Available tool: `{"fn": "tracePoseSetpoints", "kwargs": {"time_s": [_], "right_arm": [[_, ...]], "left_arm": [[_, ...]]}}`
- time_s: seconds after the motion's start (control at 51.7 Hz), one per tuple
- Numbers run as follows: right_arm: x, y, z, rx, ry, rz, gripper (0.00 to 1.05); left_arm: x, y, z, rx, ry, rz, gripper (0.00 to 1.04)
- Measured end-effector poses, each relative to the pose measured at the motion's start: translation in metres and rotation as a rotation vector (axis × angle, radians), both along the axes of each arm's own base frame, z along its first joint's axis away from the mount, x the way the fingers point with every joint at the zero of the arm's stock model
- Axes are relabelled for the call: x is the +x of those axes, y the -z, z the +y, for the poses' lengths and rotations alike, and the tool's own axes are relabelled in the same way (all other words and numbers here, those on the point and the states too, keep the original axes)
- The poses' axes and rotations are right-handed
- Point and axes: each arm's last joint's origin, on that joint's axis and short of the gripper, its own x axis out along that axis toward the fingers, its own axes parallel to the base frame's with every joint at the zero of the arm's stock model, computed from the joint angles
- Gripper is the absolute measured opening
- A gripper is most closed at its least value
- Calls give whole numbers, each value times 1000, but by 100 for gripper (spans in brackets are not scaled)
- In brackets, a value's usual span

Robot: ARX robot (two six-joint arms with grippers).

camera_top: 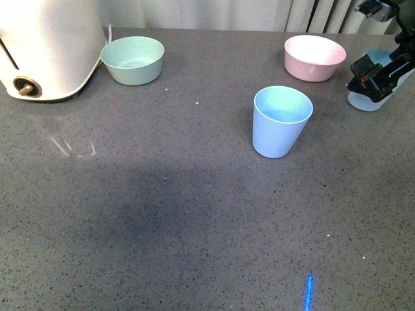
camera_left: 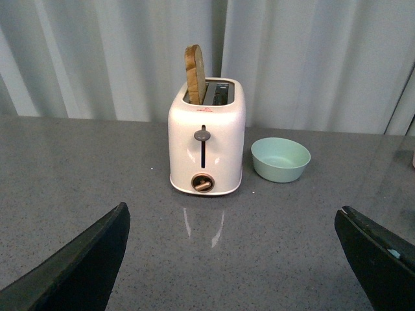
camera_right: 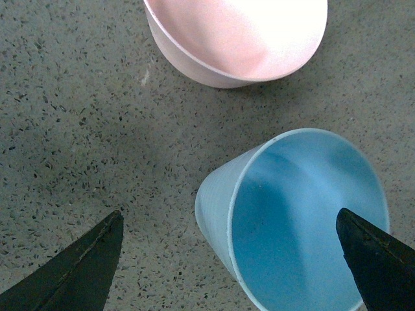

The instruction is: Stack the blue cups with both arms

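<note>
Grey speckled countertop, pale curtain behind.

Front view: one blue cup stands upright mid-table; it is tapered, matte and handleless. The second blue cup sits at the right edge near the glossy pink bowl, partly hidden by my right gripper. A mint-green bowl and a white toaster sit far left.

Left wrist view: the left gripper is spread wide and empty. It faces the toaster, with neither cup in sight.

Right wrist view: the flat black fingers are wide apart with the second blue cup between them, not clamped. Whether one finger touches the rim I cannot tell.

I judge this to be the grasp approach. Next move: close on the smooth tapered wall, lift, and nest the cup into the mid-table one.
</note>
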Motion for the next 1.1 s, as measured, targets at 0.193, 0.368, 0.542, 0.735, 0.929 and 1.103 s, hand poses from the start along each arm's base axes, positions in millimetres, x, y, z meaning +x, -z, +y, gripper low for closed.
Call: {"fn": "tracePoseSetpoints", "kwargs": {"time_s": [0.193,0.368,0.542,0.735,0.929,1.103], "right_arm": [[8,12,2,-10,15,24,86],[10,17,3,5,34,67,54],[8,18,3,16,49,90,33],[7,19,0,22,64,102,8],[7,19,-6,35,76,109,2],[-9,-3,-10,65,26,94,2]], "left_arm": [[0,0,0,0,0,0,96],[0,0,0,0,0,0,96],[0,0,0,0,0,0,96],[0,0,0,0,0,0,96],[0,0,0,0,0,0,96],[0,0,0,0,0,0,96]]}}
